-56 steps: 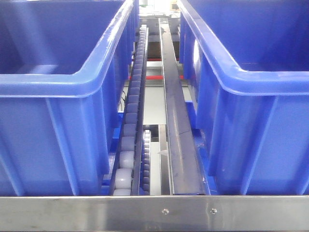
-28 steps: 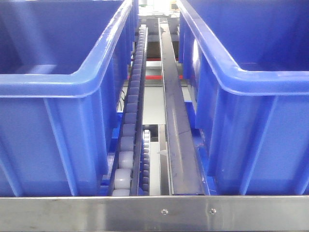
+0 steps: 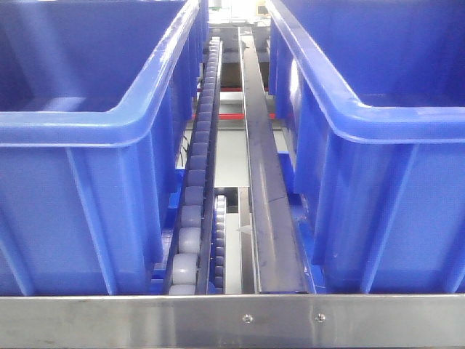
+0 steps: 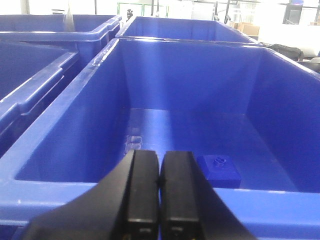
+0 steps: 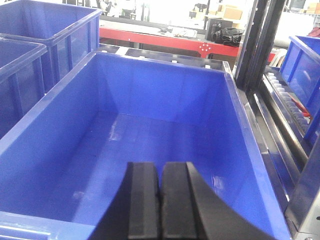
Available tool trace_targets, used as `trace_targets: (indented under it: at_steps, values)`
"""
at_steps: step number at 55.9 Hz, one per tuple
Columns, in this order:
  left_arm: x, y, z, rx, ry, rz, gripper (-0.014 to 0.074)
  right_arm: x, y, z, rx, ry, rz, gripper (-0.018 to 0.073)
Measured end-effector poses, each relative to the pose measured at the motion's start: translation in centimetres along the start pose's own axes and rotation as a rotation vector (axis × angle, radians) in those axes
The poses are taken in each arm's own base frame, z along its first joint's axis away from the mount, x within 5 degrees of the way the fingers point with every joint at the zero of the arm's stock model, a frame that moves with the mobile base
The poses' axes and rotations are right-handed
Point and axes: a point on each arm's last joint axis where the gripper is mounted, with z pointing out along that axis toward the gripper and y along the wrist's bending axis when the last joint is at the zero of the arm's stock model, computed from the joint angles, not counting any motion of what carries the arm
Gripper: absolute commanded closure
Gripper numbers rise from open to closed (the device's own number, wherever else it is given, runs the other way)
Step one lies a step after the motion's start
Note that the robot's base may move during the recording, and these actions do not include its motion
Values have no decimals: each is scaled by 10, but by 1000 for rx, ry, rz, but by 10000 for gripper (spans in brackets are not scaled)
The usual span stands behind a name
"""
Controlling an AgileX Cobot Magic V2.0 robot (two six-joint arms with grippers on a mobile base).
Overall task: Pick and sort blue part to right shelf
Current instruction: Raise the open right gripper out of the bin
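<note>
Background: workshop interior behind the bins.
A red steel beam (image 5: 165, 41) crossed the far side, with cardboard boxes (image 5: 226, 11) stacked beyond it. A green frame (image 4: 131, 7) stood against bright, washed-out daylight. Pale floor (image 3: 229, 156) showed below.

The left gripper (image 4: 159, 192) hangs over the near rim of a big blue bin (image 4: 65, 130), its black fingers (image 4: 142, 187) pressed together. Down on the bin floor lies the blue part (image 4: 218, 170), just beyond the fingertips, slightly to their right.
</note>
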Motion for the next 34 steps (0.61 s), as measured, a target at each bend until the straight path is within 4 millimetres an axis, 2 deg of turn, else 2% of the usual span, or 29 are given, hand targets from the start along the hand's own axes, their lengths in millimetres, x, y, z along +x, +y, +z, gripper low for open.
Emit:
trace_targets:
  at_steps: [9,24,34]
  values:
    - [0,0,0,0,0,0,472,14,1,10,25,19,-9,520]
    - [0,0,0,0,0,0,472,83,5,46,77,11,50,520]
    - [0,0,0,0,0,0,472,117,6,56,83,-59,109,520]
